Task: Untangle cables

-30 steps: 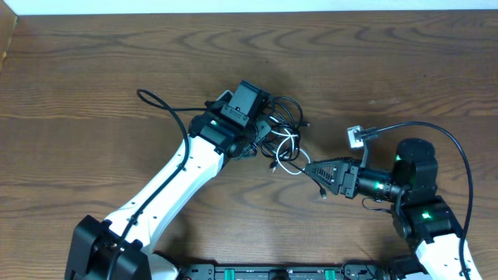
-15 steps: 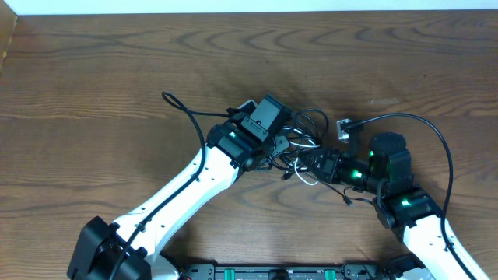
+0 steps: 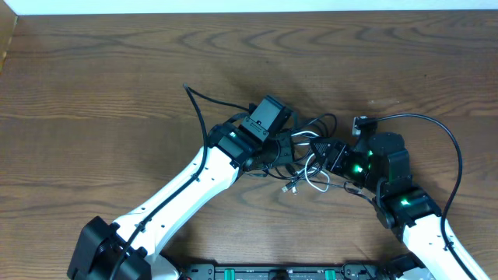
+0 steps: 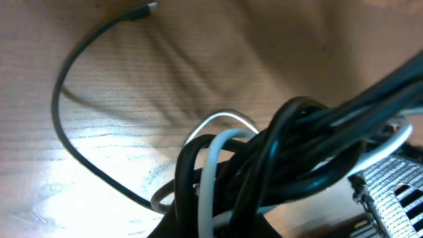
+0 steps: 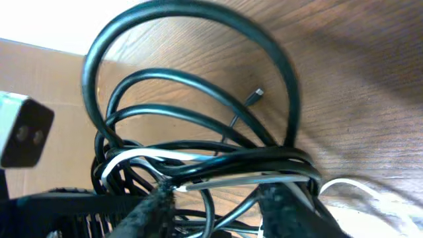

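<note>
Where the two grippers meet, the tangled cables [image 3: 310, 173] bunch between them: the left gripper [image 3: 284, 145] is clamped shut on the cables, while the right gripper [image 3: 321, 151] is half open, its fingers [image 5: 158, 208] straddling several loops.

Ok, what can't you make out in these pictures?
Left gripper: overhead, its wrist covers the fingertips; left wrist view, blurred cables hide them.
Right gripper: right wrist view, bottom edge cuts the fingers, so grip unclear.
Cable count: strands overlap in every view.
Plugs: too small overhead.
</note>
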{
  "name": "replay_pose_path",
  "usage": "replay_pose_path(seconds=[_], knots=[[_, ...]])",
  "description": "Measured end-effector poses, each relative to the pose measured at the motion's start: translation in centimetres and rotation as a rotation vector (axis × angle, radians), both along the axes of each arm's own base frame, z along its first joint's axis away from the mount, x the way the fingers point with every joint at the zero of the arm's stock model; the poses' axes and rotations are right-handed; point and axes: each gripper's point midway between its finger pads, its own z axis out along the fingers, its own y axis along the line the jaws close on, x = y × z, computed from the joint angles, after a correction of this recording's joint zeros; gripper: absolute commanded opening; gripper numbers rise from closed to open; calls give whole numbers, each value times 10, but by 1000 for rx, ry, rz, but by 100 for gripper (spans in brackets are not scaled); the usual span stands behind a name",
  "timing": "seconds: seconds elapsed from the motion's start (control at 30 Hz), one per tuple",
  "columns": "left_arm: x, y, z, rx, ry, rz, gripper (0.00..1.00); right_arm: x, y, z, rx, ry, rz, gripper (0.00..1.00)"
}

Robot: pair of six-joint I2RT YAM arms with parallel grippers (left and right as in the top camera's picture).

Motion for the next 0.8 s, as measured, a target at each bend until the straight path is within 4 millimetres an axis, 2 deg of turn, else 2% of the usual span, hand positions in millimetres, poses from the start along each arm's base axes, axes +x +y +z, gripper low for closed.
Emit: replay_pose_path(seconds=[0.23, 0.37, 0.47, 0.5, 0.57, 0.6, 0.63, 0.67, 0.7, 0.73, 0.77, 0.8], knots=[[-3, -2, 0, 15, -44, -117, 8, -10, 0, -10, -35, 34, 38, 76], [-5, -3, 1, 8, -41, -136, 8, -16, -7, -24, -79, 87, 19, 84], [-7, -15, 6, -55, -38, -171, 8, -16, -11, -28, -100, 97, 4, 87], [-7, -20, 9, -82, -41, -183, 8, -15, -13, -28, -106, 95, -3, 83], [-9, -29, 15, -136, -41, -210, 8, -13, -16, -29, -120, 88, -19, 61], [-10, -32, 17, -153, -35, -220, 8, -12, -17, -30, -129, 88, -28, 33], [-11, -34, 18, -163, -31, -226, 8, -11, -18, -32, -136, 90, -29, 26], [-13, -35, 18, -172, -25, -232, 13, -11, -19, -35, -146, 97, -30, 10], [-14, -36, 18, -175, -21, -235, 17, -11, -18, -37, -147, 104, -27, 1], [-14, -36, 17, -175, -19, -239, 24, -11, -17, -38, -149, 104, -21, 1], [-14, -37, 17, -178, -22, -248, 27, -12, -15, -37, -148, 102, -10, 1], [-14, -37, 17, -176, -22, -252, 36, -12, -16, -38, -158, 100, -12, 1]])
